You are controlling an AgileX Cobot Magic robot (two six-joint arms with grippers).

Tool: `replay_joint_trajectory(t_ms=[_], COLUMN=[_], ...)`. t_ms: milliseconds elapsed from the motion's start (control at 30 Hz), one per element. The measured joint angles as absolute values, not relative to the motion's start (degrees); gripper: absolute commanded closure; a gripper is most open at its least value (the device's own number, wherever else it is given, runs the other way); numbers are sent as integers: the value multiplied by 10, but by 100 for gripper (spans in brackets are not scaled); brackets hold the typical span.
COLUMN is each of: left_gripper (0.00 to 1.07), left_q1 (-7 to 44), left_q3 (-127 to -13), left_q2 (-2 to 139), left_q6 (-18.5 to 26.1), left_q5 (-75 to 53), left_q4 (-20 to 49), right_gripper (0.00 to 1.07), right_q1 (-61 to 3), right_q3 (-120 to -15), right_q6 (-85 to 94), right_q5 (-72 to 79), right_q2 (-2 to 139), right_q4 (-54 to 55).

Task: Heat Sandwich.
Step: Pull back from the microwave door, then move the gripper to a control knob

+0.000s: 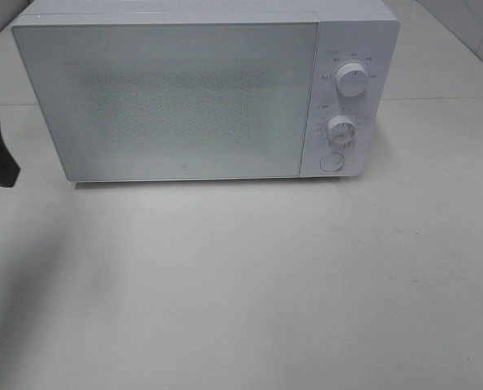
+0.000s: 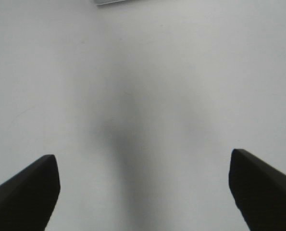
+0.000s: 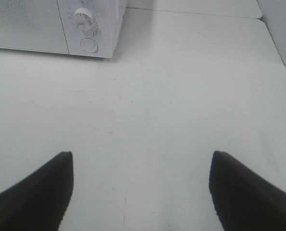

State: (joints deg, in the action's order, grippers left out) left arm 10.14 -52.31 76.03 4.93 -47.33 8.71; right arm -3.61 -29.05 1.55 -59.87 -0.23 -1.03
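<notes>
Pale surface bears a shut microwave; no sandwich shows; left claw and right claw gape, empty. Sandwich is probably soft, light: pinch crusts gently.

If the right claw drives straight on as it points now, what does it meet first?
Likely only bare table: the open right claw aims past the microwave, which sits off to one side. Depth is hard to judge.
</notes>
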Motion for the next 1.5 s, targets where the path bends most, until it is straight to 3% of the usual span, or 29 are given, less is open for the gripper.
replay_joint_trajectory(t_ms=[167, 367, 1500], left_gripper=[17, 17, 17], left_q1=[42, 6, 2], left_q3=[-523, -517, -300], left_q2=[740, 709, 364], left_q6=[64, 70, 72], left_q5=[-505, -525, -574], left_q4=[87, 87, 81], right_gripper=[31, 31, 31], right_q1=[-36, -36, -36], right_q3=[-290, -290, -290], right_q6=[15, 15, 15], right_q5=[-599, -599, -599], right_q2=[-2, -2, -2], right_q4=[-10, -10, -10])
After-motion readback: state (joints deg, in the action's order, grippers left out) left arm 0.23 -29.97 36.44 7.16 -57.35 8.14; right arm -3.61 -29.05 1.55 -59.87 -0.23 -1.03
